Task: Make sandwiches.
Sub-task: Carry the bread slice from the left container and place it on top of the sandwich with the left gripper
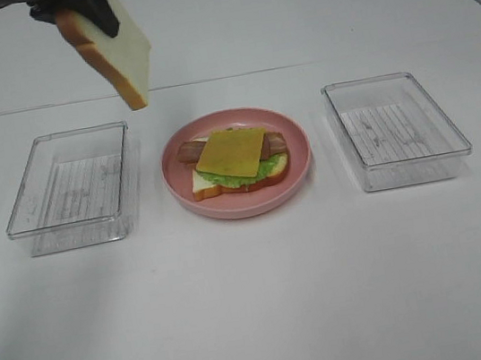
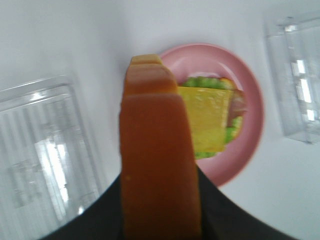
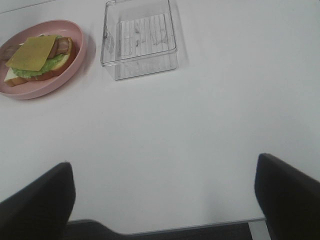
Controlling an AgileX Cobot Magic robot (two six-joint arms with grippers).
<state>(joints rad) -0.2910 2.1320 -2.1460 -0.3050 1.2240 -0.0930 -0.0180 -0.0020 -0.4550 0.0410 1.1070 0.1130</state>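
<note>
**Me:** Counter (image 1: pixel 262 322) first: white, bare in front. On it sit a clear left tray (image 1: pixel 69 183) and a clear right tray (image 1: pixel 396 129), with the pink plate (image 1: pixel 303 171) between them.

**Partner:** And the sandwich?

**Me:** Open-faced on the plate: bottom bread slice (image 1: pixel 209 183), lettuce (image 1: pixel 231 177), bacon (image 1: pixel 187 152) poking out both sides, cheese square (image 1: pixel 233 152) on top, turned a little askew. The top bread slice (image 1: pixel 108 50) is in the air, up behind the left tray and well apart from the plate.

**Partner:** Who holds it?

**Me:** My left jaws (image 1: pixel 94 16), clamped on its upper part; it hangs tilted, crust edge down. In the left wrist view the crust (image 2: pixel 157 150) fills the middle and the plate shows beyond it. My right jaws (image 3: pixel 165 200) are spread wide, holding nothing, over bare counter near the right tray.

**Partner:** How do you land it well?

**Me:** I'd judge I should carry it over the plate, level it flat before lowering, and line its edges up with the bottom slice, not the crooked cheese. Then come down softly and let go only once it rests, so nothing slides.
</note>
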